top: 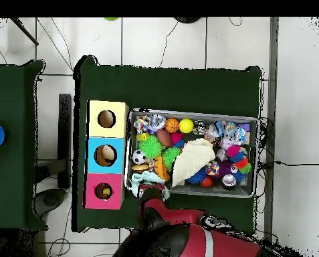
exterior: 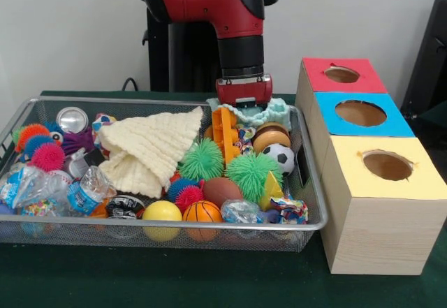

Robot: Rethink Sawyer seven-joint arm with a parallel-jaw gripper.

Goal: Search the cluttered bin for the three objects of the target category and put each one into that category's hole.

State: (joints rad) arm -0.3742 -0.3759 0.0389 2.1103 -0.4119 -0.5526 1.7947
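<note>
Three holes are offered by the wooden box (exterior: pixel 363 203) beside the bin (exterior: pixel 311 214): red (exterior: pixel 341 75), blue (exterior: pixel 360 113) and yellow (exterior: pixel 387 165). Something pale seems to lie in the blue hole in the overhead view, but how many objects are posted cannot be judged. The target category is not shown, so most sorting appears left. The claw (exterior: pixel 244 100) hangs low over the bin's far corner, above a teal cloth (exterior: pixel 279 110); whether it is apart or together cannot be told. Much is buried under a cream cloth (exterior: pixel 150 147), with spiky green balls (exterior: pixel 202 160) crowded around.
</note>
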